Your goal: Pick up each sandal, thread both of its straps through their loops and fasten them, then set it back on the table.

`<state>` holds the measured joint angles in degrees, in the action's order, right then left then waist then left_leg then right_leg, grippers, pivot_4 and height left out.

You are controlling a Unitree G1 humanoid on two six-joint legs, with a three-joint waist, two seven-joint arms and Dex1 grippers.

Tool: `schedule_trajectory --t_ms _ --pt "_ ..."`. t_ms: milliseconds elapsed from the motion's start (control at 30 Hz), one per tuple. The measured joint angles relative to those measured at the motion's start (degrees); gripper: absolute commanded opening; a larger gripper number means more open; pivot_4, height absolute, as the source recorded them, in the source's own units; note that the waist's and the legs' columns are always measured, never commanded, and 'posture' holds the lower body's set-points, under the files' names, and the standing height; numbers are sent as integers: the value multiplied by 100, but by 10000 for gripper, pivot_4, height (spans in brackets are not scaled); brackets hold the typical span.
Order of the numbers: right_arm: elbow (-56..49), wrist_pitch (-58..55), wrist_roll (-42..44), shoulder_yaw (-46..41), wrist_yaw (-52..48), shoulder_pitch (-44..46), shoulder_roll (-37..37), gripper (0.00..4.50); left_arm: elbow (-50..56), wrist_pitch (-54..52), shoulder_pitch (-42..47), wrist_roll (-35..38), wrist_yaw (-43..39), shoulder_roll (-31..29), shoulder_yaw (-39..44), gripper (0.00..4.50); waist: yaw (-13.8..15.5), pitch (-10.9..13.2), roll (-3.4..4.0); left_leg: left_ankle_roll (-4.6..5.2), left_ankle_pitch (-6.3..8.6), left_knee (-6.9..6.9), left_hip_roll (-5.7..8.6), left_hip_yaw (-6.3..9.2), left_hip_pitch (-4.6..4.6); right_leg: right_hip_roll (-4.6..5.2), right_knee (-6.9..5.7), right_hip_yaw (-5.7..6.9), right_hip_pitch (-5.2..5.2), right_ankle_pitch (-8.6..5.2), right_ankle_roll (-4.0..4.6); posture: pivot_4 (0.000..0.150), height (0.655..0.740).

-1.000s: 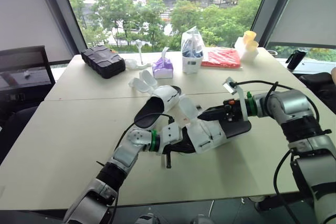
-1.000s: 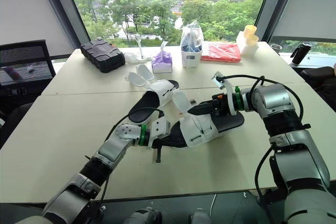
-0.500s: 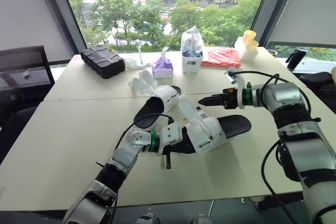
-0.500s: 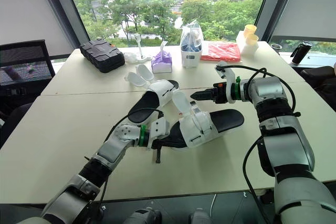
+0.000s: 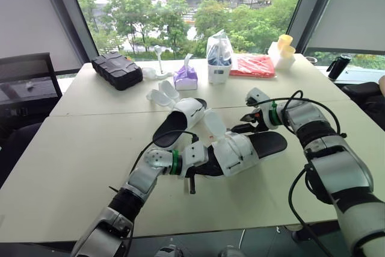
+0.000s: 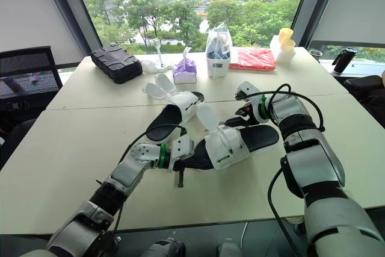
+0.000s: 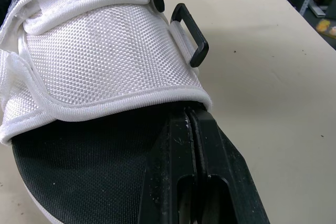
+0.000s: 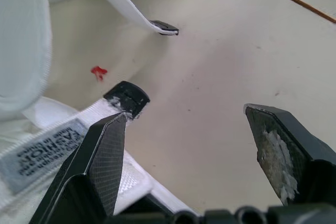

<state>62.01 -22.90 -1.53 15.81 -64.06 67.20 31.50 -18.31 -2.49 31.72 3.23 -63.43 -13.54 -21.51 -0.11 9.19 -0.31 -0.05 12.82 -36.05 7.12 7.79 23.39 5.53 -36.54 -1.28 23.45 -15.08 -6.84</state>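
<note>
right gripper [image 8: 189,114] swung down beside sandal [image 7: 105,56] – fingers wide; left gripper [image 7: 191,114] clamps its toe

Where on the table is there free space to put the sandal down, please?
Bare: the near-left table, left of the held sandal, and the near strip in front of it. Crowded: the middle, with the second sandal, left claw and right claw. The far edge holds a case, tissues and a bag.

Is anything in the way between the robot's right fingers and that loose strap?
Nothing visible. The right gripper has its fingers open, and the strap end lies right beside one of them.
</note>
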Motion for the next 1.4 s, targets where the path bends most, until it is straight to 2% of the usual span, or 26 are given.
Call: schedule_trajectory --t_ms 267,533,733,1000,1133,1267,1400 --pt "-179 268 -282 3 -299 -155 -37 38759 -2 11 6 0 -25 -22 2 0 -34 -1 1 0 0 -2 3 1 0 1 0 1 -2 0 0 1500 7400" --pt "-1710 303 -383 -82 -544 -959 338 38759 -128 59 70 9 -124 -29 31 0 -52 -12 12 0 0 0 3 5 -4 1 0 4 -7 -1 -1 1500 7400" --pt "-1976 -209 -279 -297 -393 -1060 328 38759 -365 5 209 114 -121 7 94 0 -48 -13 14 -1 -1 -11 3 5 -7 2 -12 3 -10 -1 0 1500 7400" --pt "-3107 -878 -191 -329 -487 -1524 561 38759 -739 -69 471 212 -129 11 233 0 -63 -13 14 -3 -2 -6 1 5 -6 5 -30 1 4 -2 0 1500 7400" --pt "-3165 -922 -171 -331 -378 -1550 554 38759 -769 -60 477 222 -113 19 254 0 -75 -13 13 -4 -3 -10 1 2 -6 4 -35 -2 4 -2 0 1500 7400" --pt "-2745 -950 -82 -440 -118 -1320 473 38759 -772 -44 474 216 -75 40 246 0 -67 -12 13 -7 -5 -11 1 1 -6 4 -43 -5 8 -2 0 1500 7400" --pt "-3069 -1621 385 -756 -385 -1139 593 38759 -693 18 395 196 -31 48 206 0 -52 -12 14 -8 -6 -8 1 2 -2 6 -42 -5 14 -2 0 1500 7400"
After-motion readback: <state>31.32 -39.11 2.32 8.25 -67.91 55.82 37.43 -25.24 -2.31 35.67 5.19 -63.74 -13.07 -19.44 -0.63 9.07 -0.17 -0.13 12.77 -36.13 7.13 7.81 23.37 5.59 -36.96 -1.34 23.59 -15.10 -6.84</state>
